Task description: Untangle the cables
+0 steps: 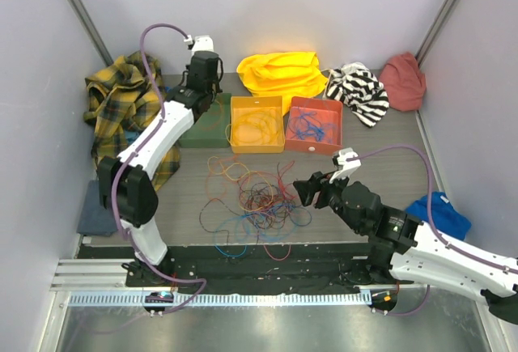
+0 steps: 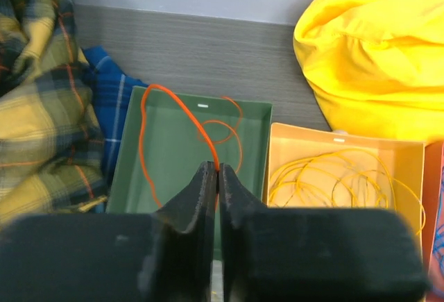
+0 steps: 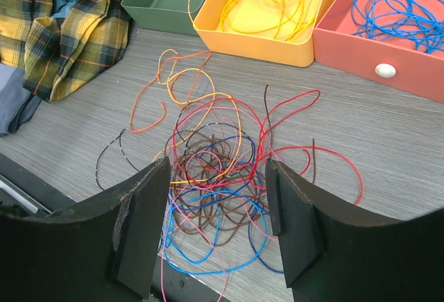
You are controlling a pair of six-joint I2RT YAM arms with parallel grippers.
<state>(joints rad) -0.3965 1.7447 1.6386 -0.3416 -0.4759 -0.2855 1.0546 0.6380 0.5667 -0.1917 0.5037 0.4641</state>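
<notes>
A tangle of thin cables [image 1: 255, 198] in red, brown, blue, orange and pink lies on the table near its front edge. My right gripper [image 3: 216, 170] hovers open well above the table at the right side of this tangle [image 3: 215, 153], with nothing between its fingers. My left gripper [image 2: 218, 169] is shut on an orange cable [image 2: 184, 111] whose loops hang into the green tray [image 2: 173, 156]. In the top view the left gripper [image 1: 202, 93] is over that green tray [image 1: 212, 125]. Yellow cables [image 2: 333, 177] fill the yellow tray [image 1: 235, 148], and blue cables [image 3: 402, 10] lie in the red tray [image 1: 314, 148].
A plaid cloth [image 1: 121, 101] lies at the back left, with a yellow cloth [image 1: 283, 69], a striped cloth [image 1: 358, 89] and a pinkish-red cloth [image 1: 403, 79] along the back. A blue cloth [image 1: 441, 210] sits at the right and a grey cloth [image 1: 93, 210] at the left. Side walls close in.
</notes>
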